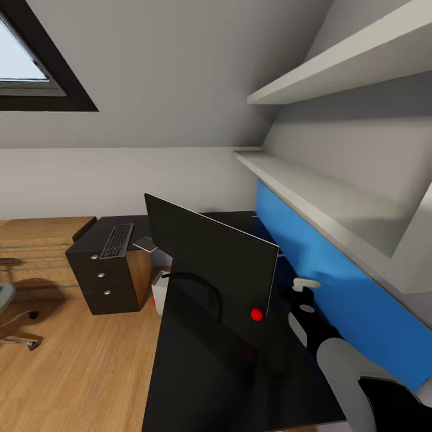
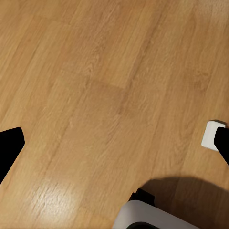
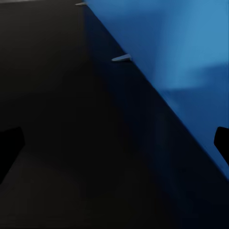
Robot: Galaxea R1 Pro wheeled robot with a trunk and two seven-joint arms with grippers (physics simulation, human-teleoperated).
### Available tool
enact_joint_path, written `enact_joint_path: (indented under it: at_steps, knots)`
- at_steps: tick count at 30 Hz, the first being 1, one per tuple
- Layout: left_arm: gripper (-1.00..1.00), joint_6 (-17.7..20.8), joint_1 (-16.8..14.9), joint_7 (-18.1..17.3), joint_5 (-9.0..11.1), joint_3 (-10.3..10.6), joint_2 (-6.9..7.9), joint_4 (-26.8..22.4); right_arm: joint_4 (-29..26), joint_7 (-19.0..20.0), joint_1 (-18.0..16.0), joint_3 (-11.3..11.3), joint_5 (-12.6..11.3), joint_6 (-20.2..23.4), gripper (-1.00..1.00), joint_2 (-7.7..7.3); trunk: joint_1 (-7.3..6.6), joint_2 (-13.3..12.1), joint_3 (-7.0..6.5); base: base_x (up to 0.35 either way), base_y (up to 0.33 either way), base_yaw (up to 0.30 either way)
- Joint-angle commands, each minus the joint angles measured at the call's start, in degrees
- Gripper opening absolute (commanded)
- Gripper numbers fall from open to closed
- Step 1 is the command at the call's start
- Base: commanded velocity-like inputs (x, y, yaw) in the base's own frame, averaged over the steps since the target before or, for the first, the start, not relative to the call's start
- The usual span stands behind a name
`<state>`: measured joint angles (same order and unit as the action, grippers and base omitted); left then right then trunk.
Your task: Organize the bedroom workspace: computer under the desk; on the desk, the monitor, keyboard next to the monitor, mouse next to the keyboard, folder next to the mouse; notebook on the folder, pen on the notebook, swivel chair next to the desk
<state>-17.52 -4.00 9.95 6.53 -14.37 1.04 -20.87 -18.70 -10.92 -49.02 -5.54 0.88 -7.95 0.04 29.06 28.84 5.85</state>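
black worktop (image 1: 198,384) along blue back panel (image 1: 336,282), monitor (image 1: 210,255) upright on it; keyboard (image 1: 117,240) on dark drawer unit (image 1: 108,282) beyond; my left fingers (image 2: 9,148) spread wide over wood floor (image 2: 95,86), empty; right fingers (image 3: 9,145) wide apart above worktop, empty

Head view: evenly lit sim render, soft daylight from the skylight window (image 1: 24,60) at upper left. Walls pale grey with soft shading under the shelves (image 1: 336,72). Desk (image 1: 198,372) top is glossy black, nearly featureless; faint reflection of the monitor (image 1: 210,252) in it, plus a red dot and its dim mirror. Soft shadow on the wood floor (image 1: 90,360) near the swivel chair (image 1: 6,306). Wide-angle stretch at the edges; slight compression softness.

Left wrist view: bright, warm floor (image 2: 95,95), pale glare patch low, dark soft-edged shadow at the bottom.

Right wrist view: very dim; the black desk surface (image 3: 57,119) loses all detail, the blue back panel (image 3: 181,47) shows a gentle gradient. Fingertips (image 3: 9,148) are pure black silhouettes.
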Motion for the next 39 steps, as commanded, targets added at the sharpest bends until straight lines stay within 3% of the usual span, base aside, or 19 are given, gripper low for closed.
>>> enact_joint_path:
  at_steps: [1, 13, 16, 19, 27, 31, 39]
  knots:
    - [1.00, -0.2, 0.0, 0.0, 0.6, 0.1, 0.01, 0.0, 0.1, 0.0, -0.1, -0.2, 0.1, -0.2, 1.00, 0.08, 0.02, 0.1, 0.11, 0.001, 0.000, 0.060]
    - [1.00, -0.2, 0.0, 0.0, 0.6, 0.1, 0.01, 0.0, -0.1, 0.5, 0.0, 0.0, 0.3, -0.3, 1.00, 0.27, 0.02, 0.1, 0.11, 0.000, 0.000, 0.208]
    - [1.00, -0.2, 0.0, 0.0, 0.6, 0.1, 0.01, 0.0, -0.1, 3.2, 0.0, 0.2, 1.5, -0.3, 1.00, -0.07, 0.02, 0.1, 0.11, 0.000, 0.000, 0.109]
    - [1.00, -0.2, 0.0, 0.0, 0.6, 0.1, 0.01, 0.0, -0.1, 6.8, 0.1, 0.3, 4.5, -0.3, 1.00, -0.54, 0.02, 0.1, 0.11, 0.000, 0.000, 0.023]
    - [1.00, -0.2, 0.0, 0.0, 0.6, 0.1, 0.06, 0.0, -0.1, 12.4, 0.2, 0.3, 6.5, -0.3, 1.00, -0.90, 0.02, 0.1, 0.11, 0.000, 0.000, 0.004]
    - [1.00, -0.2, 0.0, 0.0, 0.6, 0.1, 0.09, 0.0, 0.0, 17.8, 0.3, 0.3, 9.6, -0.3, 1.00, -0.99, 0.02, 0.1, 0.11, 0.000, 0.000, 0.000]
    - [1.00, -0.2, 0.0, 0.0, 0.7, 0.0, 0.10, 0.0, 0.1, 23.3, 0.3, 0.3, 10.7, -0.1, 1.00, -0.67, 0.02, 0.1, 0.11, 0.000, 0.000, 0.000]
